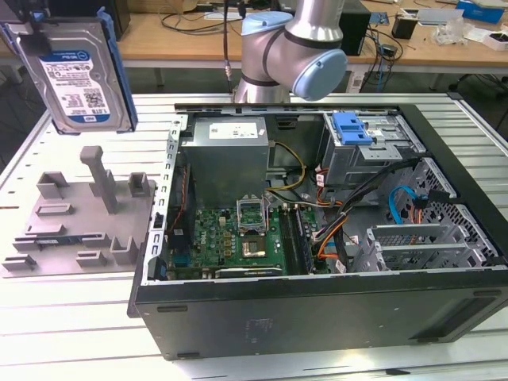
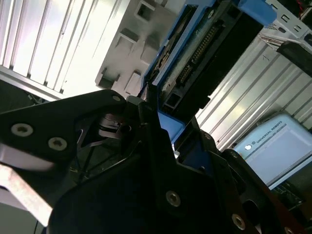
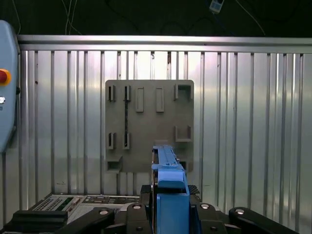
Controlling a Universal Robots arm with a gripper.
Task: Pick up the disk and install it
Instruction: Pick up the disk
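A ribbed silver aluminium table top [image 1: 71, 333] made of long parallel slats spans the foreground of the exterior view. In the first wrist view its slats [image 3: 243, 122] gleam under bright light from above. Behind the table runs a long light-brown wooden workbench [image 1: 159, 48], littered with loose black cables [image 1: 181, 19] and a flat blue box [image 1: 480, 9]. The space beneath the workbench lies in deep shadow.

At the top centre of the exterior view, the arm [image 1: 290, 44] is a silver-grey tube with rounded joints closed by pale blue caps [image 1: 317, 71]. In both wrist views the gripper [image 2: 168, 117] [image 3: 170, 207] is matte black, built of angular linked plates fastened with small silver screws [image 2: 57, 143].
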